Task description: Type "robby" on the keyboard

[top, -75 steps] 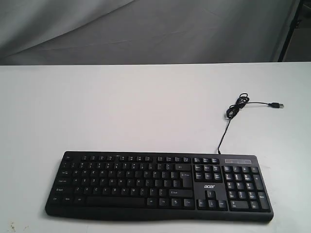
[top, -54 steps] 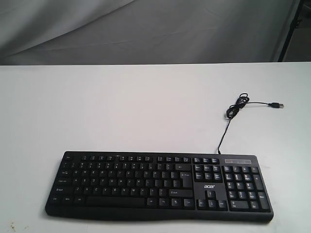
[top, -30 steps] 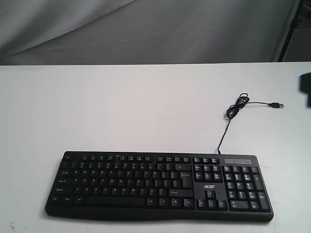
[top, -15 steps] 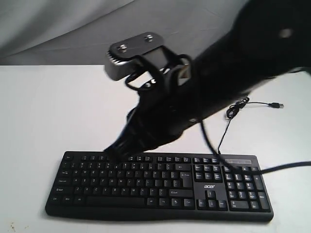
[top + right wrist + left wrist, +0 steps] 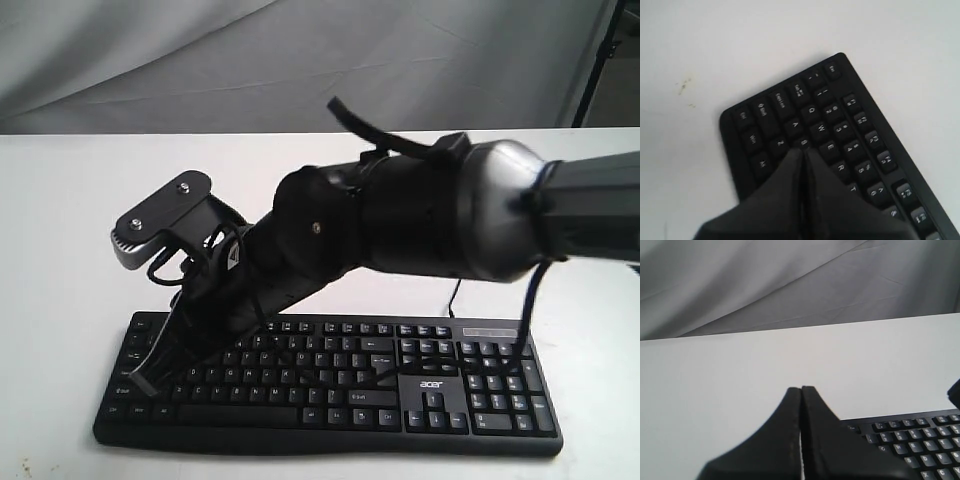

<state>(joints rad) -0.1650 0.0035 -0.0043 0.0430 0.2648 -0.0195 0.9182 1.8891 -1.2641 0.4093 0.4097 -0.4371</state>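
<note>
**One keyboard, two clenched tools**

Found one wide black keyboard (image 5: 330, 392) with white key legends, flat on the white desk (image 5: 60, 250), close to the near edge, number pad at the right end. Read a small white "acer" logo (image 5: 430, 385) above the arrow keys. Traced a thin black cable (image 5: 453, 297) from the far edge, mostly hidden behind the arm.

Saw the right arm (image 5: 420, 215) stretched across from the right side, over the middle of the keys, with the right tool (image 5: 140, 383) angled down at the left end of the letter block. Noted, in the right wrist view, both fingers pressed flat together with nothing between, tips just beside the A, W and E keys. Could not tell whether touching a key or just above. Spotted a grey camera block (image 5: 160, 215) mounted on that wrist, above the tool.

Caught the left tool (image 5: 801, 389) only in the left wrist view: likewise clenched, fingers meeting along their length, gripping nothing. Saw its tips against bare desk, a corner of the keyboard near. Made out grey cloth (image 5: 150, 60) hanging behind the desk's far edge.
</note>
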